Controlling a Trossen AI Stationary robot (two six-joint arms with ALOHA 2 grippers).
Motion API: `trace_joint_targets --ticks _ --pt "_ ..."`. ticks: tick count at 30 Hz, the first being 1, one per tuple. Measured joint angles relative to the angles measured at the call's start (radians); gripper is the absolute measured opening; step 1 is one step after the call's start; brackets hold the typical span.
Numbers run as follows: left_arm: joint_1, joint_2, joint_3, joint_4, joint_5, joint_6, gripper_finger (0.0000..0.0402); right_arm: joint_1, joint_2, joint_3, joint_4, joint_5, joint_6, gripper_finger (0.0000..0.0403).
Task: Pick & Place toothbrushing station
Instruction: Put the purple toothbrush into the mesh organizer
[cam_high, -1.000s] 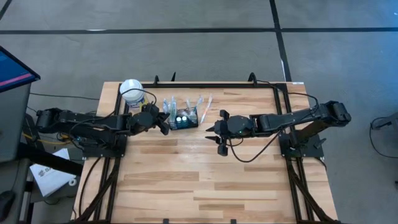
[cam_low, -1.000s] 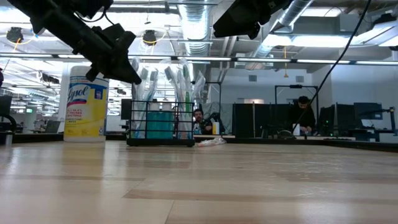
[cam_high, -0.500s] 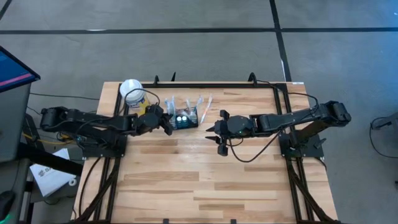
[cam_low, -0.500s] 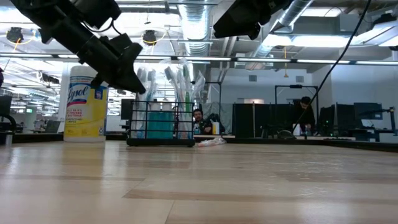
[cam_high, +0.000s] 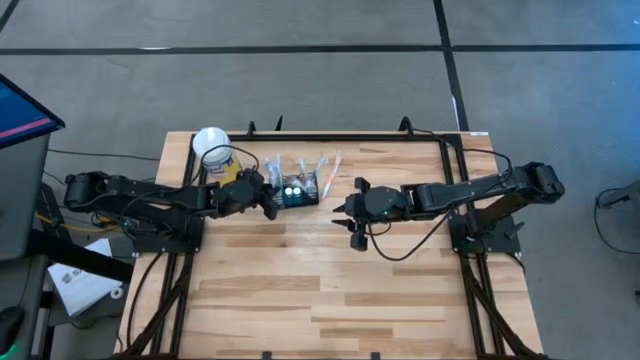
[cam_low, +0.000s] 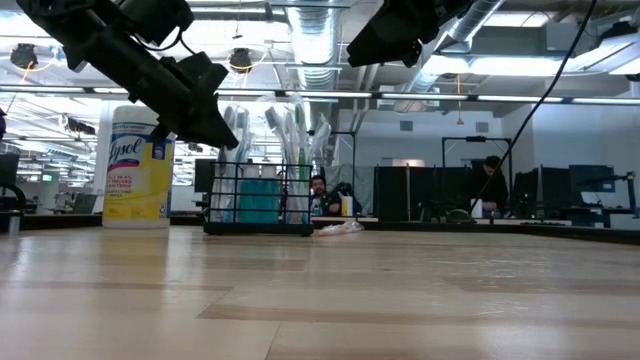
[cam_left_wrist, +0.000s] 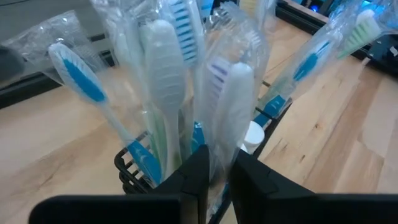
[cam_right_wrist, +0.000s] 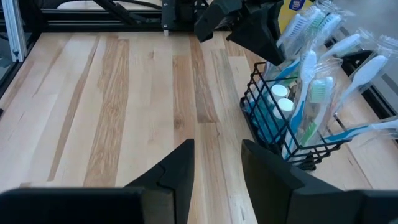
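Small black wire-mesh rectangular caddy (cam_high: 297, 190) stuffed with plastic-wrapped toothbrushes (cam_left_wrist: 163, 81) stands upright at the far middle of the light wooden tabletop (cam_high: 330, 290), just beside a yellow canister with white lid (cam_high: 213, 150). Left gripper (cam_high: 268, 201) sits right at the caddy's left side; its fingers (cam_left_wrist: 198, 180) are pressed nearly together, just a thin slit, tips at the wrapped brushes and caddy rim, contact unclear. Right gripper (cam_high: 345, 215) hovers near the caddy's right side, apart from it, fingers (cam_right_wrist: 177, 168) spread, holding nothing.
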Motion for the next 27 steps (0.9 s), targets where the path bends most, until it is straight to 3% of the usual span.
trace_joint_targets --ticks 15,27 --pt "0.000 -0.097 0.000 0.004 -0.016 0.052 0.0083 -0.025 0.000 0.000 -0.025 0.001 0.005 0.0122" --pt "0.000 -0.216 0.000 0.000 -0.018 0.101 0.0086 -0.075 0.000 0.000 -0.027 0.000 0.062 0.0123"
